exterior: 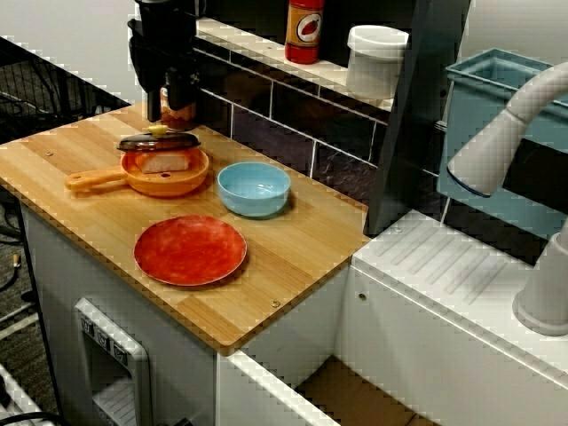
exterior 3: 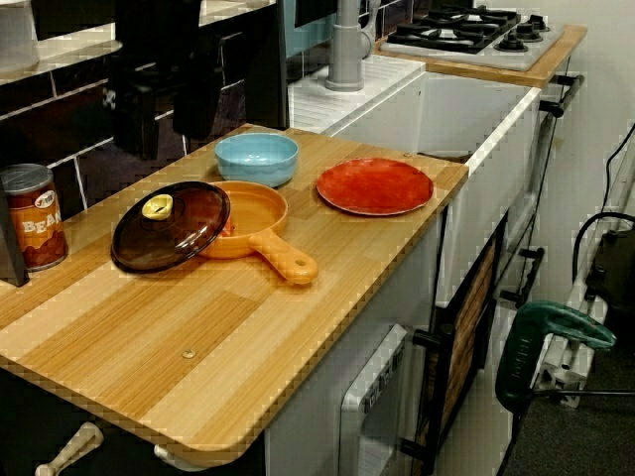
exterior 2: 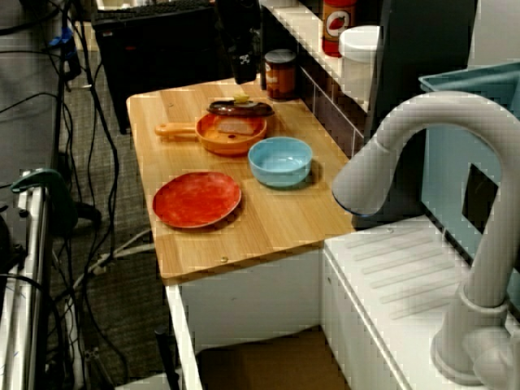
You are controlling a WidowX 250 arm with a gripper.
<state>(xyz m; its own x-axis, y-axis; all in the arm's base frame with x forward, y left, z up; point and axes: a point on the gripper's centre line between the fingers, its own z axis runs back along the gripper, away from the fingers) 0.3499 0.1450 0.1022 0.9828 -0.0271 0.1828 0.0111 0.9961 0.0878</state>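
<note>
Lid (exterior 3: 184,233): brown glass, lying askew on the orange pan (exterior 3: 256,213), partly covering it.
Gripper (exterior: 169,111): hovers just above the lid's yellow knob (exterior 3: 157,206); finger spacing cannot be told.
Surroundings: blue bowl (exterior: 255,186), red plate (exterior: 190,249), bean can (exterior 3: 30,216).

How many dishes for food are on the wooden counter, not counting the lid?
3. The orange pan has a dark lid askew on its rim; the blue bowl stands beside it; the red plate lies nearer the counter front edge. None appears hidden.
</note>
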